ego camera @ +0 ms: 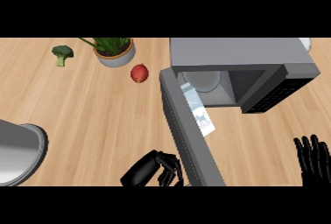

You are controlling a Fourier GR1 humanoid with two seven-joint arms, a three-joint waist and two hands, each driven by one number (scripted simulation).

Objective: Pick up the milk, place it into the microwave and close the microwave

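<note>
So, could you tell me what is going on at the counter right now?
The microwave stands open, its door swung out toward the robot. The milk lies in the doorway, partly inside. The left hand is curled at the door's outer edge, seemingly ready to push it shut. The right hand rests open at the lower right. Broccoli, a plant and a red fruit sit aside.

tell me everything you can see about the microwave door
The microwave door is a long grey panel with a darker outer face, looking like metal or plastic. It stands swung wide open, hinged at the left front corner of the microwave and reaching toward the view's lower edge. The left hand, fingers curled, sits against its outer side near the free end. A milk carton shows just past its inner face.
</note>
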